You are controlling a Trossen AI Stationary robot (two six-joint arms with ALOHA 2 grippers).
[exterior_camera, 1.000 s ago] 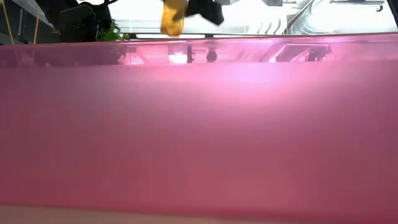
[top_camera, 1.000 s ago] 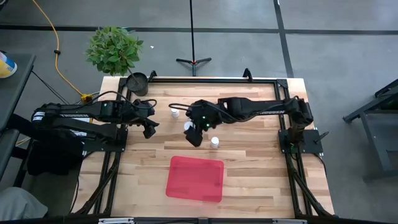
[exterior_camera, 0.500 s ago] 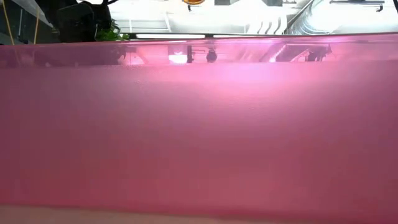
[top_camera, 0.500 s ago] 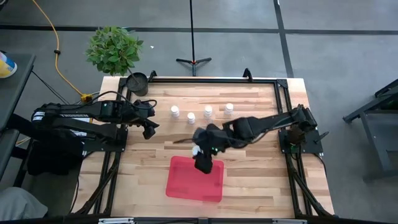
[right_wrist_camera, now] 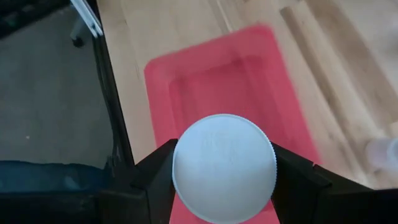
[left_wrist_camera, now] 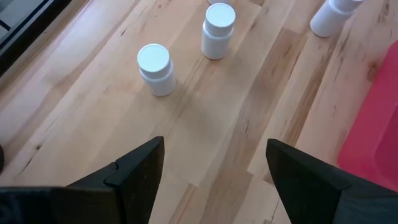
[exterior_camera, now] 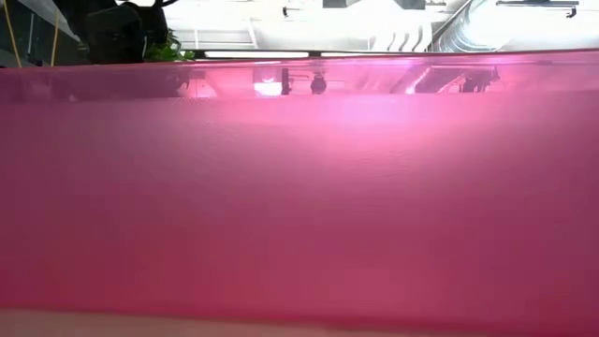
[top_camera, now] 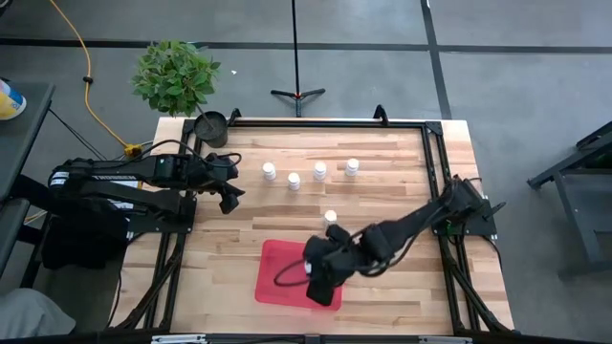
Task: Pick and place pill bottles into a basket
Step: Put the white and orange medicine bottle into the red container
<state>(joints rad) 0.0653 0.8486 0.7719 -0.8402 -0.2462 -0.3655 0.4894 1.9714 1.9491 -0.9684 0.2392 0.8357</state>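
Lower centre of the high view: one pill bottle (right_wrist_camera: 224, 167), white cap up, clamped between the right gripper (top_camera: 320, 283) fingers above the red basket (top_camera: 277, 263). Five bottles (top_camera: 294, 180) stand on the table (top_camera: 402, 172) behind. Left gripper (left_wrist_camera: 214, 168): jaws apart, empty, idle at left. Risk: releasing from height may bounce the bottle over the shallow rim.

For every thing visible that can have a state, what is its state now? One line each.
Flat bright-red rectangular tray: on the table, no bottle lying in it.
White-capped pill bottle: gripped by right pincer, above tray.
Five white-capped bottles: upright on wood.
Left pincer: open, empty.
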